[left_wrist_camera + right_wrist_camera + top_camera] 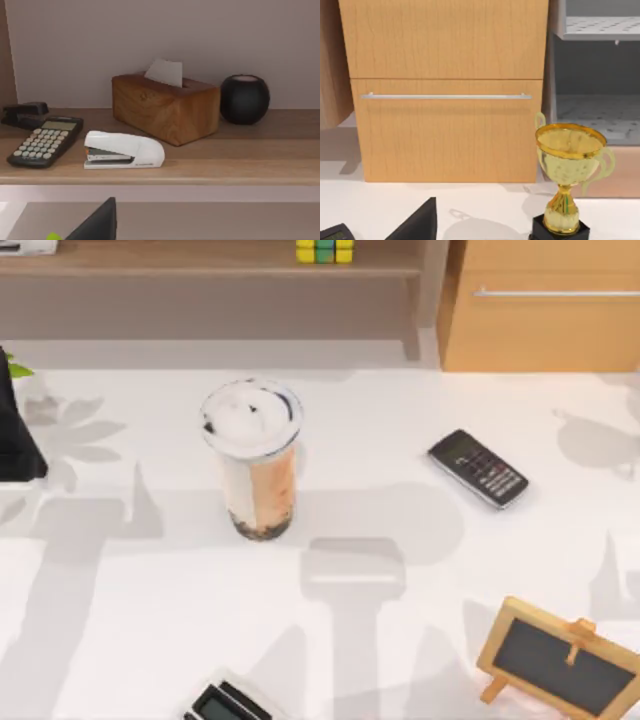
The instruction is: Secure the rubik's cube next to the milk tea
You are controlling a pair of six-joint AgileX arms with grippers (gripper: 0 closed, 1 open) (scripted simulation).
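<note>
Yellow-green rubik's cube point(324, 251), peach-beige milk tea point(255, 455)

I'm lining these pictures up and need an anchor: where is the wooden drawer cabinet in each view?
Top view: the drawer cabinet stands at the upper right, behind the table, beyond the phone.
Right wrist view: seen head-on, its silver handle across the front, the gold trophy nearer the camera.
Left wrist view: this one faces the shelf with the tissue box instead.
Shared landmark: the silver handle, in the top and right wrist views.
</note>
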